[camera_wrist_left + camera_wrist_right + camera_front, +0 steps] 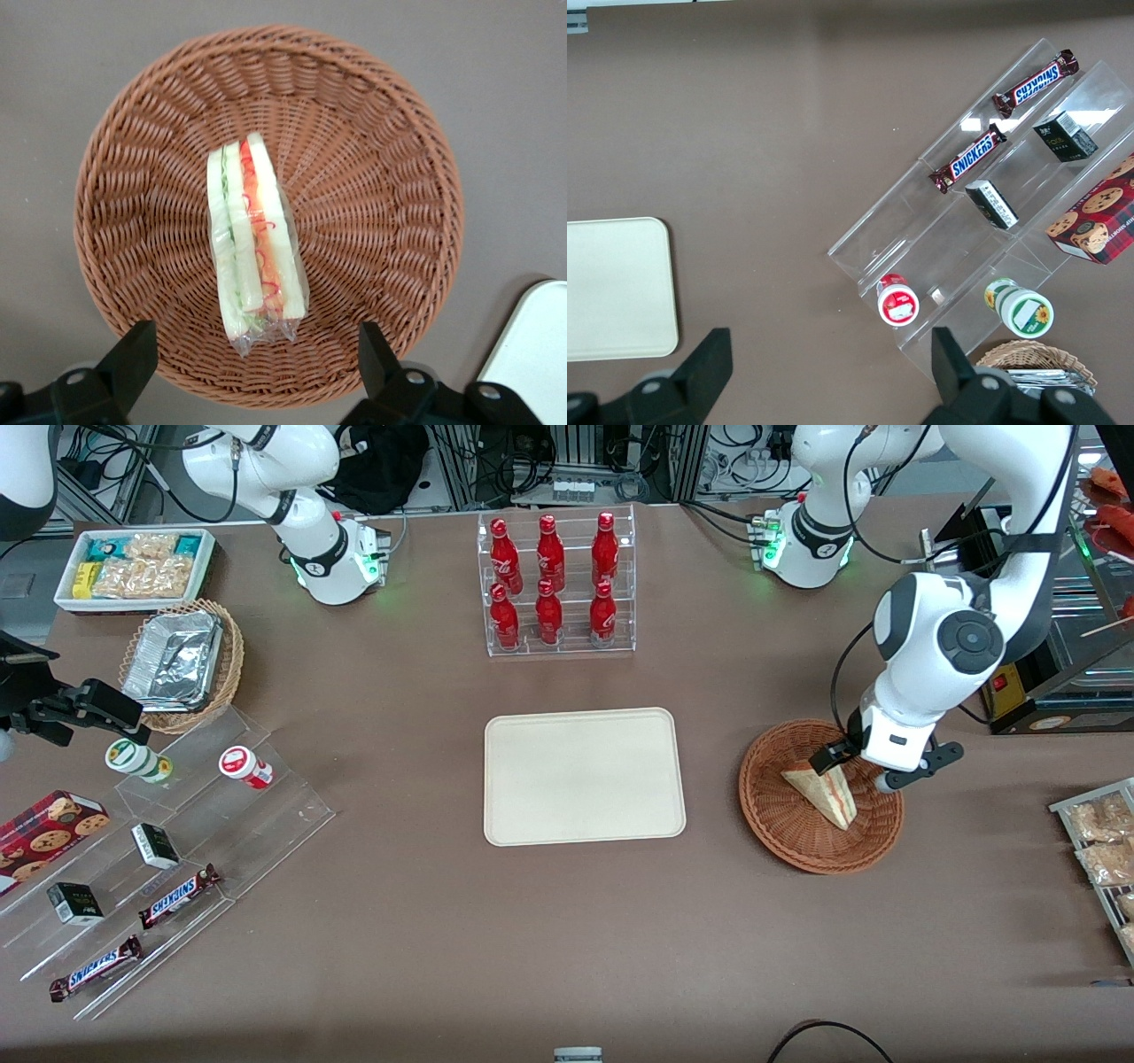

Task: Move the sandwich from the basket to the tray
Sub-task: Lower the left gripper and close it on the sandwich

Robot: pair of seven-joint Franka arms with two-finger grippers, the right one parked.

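- The hand (252, 372) hangs just above the basket (133, 177), released, fingers (133, 350) spread wide.
- The sandwich (255, 239) lies in the basket, apparently film-wrapped: light, soft, slippery; pinch gently across the bread faces.

From the front, the working arm's wrist and gripper (858, 766) cover the edge of the basket (780, 815) farthest from the camera, plus the sandwich (828, 793) corner there. Finger spread can't be made out in that view. In the wrist shot, the tray (536, 354) beside the basket is just a cut-off corner, and both fingers (133, 354) run off frame.
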